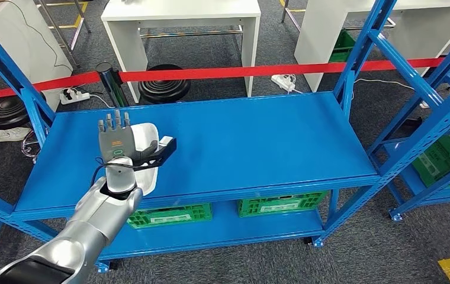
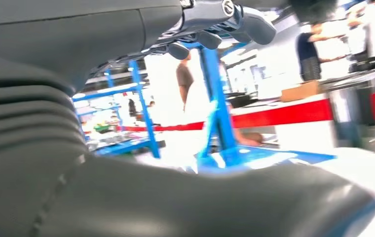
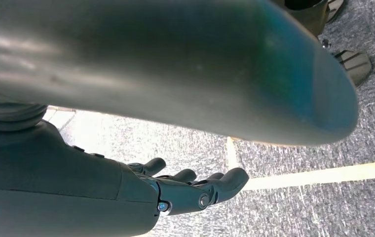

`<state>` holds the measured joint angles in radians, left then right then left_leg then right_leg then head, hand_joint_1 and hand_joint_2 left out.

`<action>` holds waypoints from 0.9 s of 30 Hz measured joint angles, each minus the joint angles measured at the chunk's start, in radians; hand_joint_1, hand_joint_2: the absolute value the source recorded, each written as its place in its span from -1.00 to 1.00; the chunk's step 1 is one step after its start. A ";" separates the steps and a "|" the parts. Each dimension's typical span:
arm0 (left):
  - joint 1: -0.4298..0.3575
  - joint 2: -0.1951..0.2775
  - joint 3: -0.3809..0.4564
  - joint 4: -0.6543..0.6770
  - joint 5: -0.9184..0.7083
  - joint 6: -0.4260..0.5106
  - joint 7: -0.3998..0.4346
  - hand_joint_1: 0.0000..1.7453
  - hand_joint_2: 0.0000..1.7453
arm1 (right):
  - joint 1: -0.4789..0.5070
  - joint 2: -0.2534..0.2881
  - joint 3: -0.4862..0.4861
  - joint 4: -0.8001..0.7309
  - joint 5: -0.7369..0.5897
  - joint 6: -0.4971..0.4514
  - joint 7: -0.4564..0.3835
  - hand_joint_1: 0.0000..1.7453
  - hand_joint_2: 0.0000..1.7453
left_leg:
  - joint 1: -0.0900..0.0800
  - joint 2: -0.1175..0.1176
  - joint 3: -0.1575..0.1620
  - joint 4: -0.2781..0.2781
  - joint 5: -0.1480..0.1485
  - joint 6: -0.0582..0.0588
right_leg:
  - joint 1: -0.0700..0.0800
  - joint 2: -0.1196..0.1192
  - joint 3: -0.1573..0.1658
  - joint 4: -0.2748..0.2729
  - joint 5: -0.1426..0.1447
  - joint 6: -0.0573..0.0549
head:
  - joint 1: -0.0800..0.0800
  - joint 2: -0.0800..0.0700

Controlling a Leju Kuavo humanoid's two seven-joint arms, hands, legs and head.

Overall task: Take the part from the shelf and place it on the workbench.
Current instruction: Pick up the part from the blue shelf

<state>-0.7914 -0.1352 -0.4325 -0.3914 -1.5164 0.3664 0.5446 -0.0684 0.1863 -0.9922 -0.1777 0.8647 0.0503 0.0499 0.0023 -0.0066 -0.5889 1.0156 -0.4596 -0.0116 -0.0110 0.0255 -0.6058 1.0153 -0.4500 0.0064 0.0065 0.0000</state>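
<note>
A white moulded part (image 1: 147,137) lies on the top board of the blue shelf (image 1: 258,142), near its left front. My left hand (image 1: 116,139) hovers flat over the part with fingers stretched forward and the thumb (image 1: 162,149) spread out to the right; I cannot tell whether it touches. In the left wrist view the fingers (image 2: 210,22) and thumb (image 2: 185,202) stand wide apart with nothing between them. My right hand (image 3: 195,190) hangs over grey carpet, its fingers loosely bent and empty.
Two green crates (image 1: 169,214) (image 1: 279,204) sit on the shelf's lower board. A red barrier tape (image 1: 240,72) runs behind the shelf, with white tables (image 1: 181,18) and a black stool (image 1: 163,89) beyond. Another blue rack (image 1: 442,136) stands at the right. People (image 2: 184,79) stand in the distance.
</note>
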 joint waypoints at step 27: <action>0.045 0.040 0.141 0.000 0.003 -0.027 -0.105 -1.00 1.00 | 0.000 -0.004 0.000 0.000 0.020 0.010 -0.004 -1.00 -1.00 | 0.000 0.000 0.000 0.000 0.000 0.000 | 0.000 0.000 0.000 0.000 0.000 0.000 | 0.000 0.000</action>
<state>-0.7466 -0.0954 -0.2916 -0.3914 -1.5137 0.3395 0.4398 -0.0685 0.1823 -0.9922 -0.1776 0.8843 0.0599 0.0454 0.0024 -0.0067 -0.5889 1.0155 -0.4595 -0.0117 -0.0110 0.0252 -0.6061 1.0153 -0.4501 0.0063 0.0065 -0.0001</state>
